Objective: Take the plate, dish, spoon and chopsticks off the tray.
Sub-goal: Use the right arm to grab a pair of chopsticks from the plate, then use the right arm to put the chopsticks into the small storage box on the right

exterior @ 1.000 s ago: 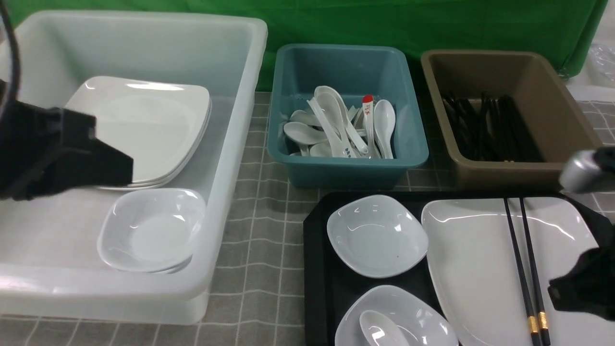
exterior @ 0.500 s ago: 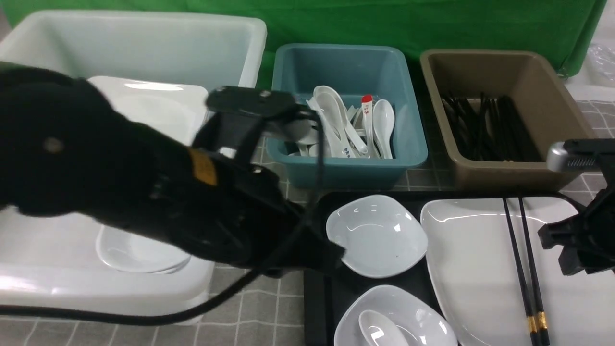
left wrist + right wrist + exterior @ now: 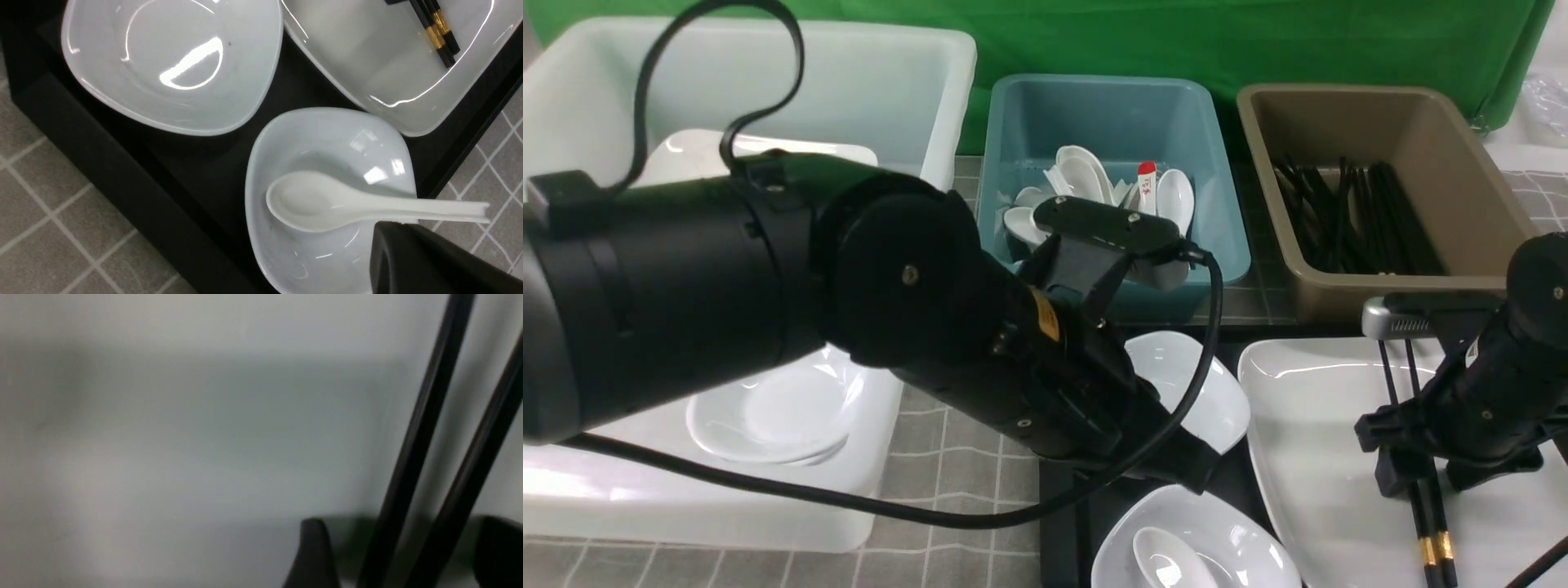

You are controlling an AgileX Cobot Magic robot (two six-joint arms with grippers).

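Both arms have been swung in over the tray [image 3: 184, 171] – nothing is cleared yet. The left end effector [image 3: 1192, 478], clenched and empty, is held near the spoon [image 3: 327, 202] (lying in the near dish [image 3: 347, 134]). The right end effector [image 3: 1425, 482] has been spread and is lowered astride the chopsticks [image 3: 1427, 550] on the plate [image 3: 1323, 457] – a grasp seems imminent.

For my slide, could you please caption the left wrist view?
White soup spoon lying in a deep white rounded-square dish on the black plastic tray.
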